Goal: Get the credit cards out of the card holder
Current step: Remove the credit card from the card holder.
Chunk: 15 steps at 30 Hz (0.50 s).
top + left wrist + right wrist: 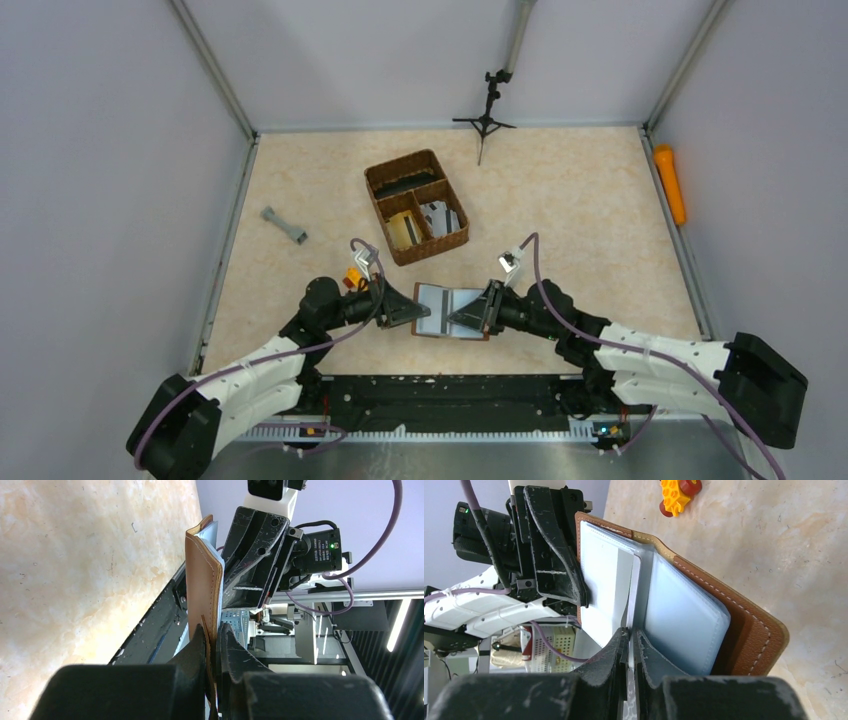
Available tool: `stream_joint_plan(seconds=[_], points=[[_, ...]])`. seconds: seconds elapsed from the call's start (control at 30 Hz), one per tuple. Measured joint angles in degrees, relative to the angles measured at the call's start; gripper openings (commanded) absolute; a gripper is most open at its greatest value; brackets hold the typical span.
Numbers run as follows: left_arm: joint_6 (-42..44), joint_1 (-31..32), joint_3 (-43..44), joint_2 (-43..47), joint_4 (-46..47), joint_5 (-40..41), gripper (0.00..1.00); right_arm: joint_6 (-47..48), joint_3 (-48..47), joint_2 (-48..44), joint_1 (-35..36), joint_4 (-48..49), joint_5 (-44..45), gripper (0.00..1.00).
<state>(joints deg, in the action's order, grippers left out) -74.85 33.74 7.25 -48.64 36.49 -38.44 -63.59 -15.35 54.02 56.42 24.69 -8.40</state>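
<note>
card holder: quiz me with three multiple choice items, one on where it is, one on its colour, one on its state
1. Where is the card holder?
A) between the left hand and the right hand, on the near side of the basket
B) inside the basket
C) in the far left corner

2. Its outer cover is:
A) black
B) brown
C) red

3. It is:
A) strapped shut
B) open and lying free
C) open and gripped by both hands

Answers: A, the top view shows it between the two hands. B, brown leather shows in both wrist views. C, its pale inside is spread open and each hand's fingers are shut on part of it.
</note>
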Motion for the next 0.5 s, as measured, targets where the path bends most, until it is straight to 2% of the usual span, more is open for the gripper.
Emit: stream_joint_plan(seconds=[0.13,0.5], points=[[-0.13,0.0,-0.11,0.0,0.22,-0.11,0.0,-0.11,0.0,-0.02,0.0,0.15,-0.13,0.08],[-0.04,0.0,-0.2,-1.25,1.29,-0.74,0.0,-0.11,0.0,2.36,-0.37,2.8,-2.25,0.23]])
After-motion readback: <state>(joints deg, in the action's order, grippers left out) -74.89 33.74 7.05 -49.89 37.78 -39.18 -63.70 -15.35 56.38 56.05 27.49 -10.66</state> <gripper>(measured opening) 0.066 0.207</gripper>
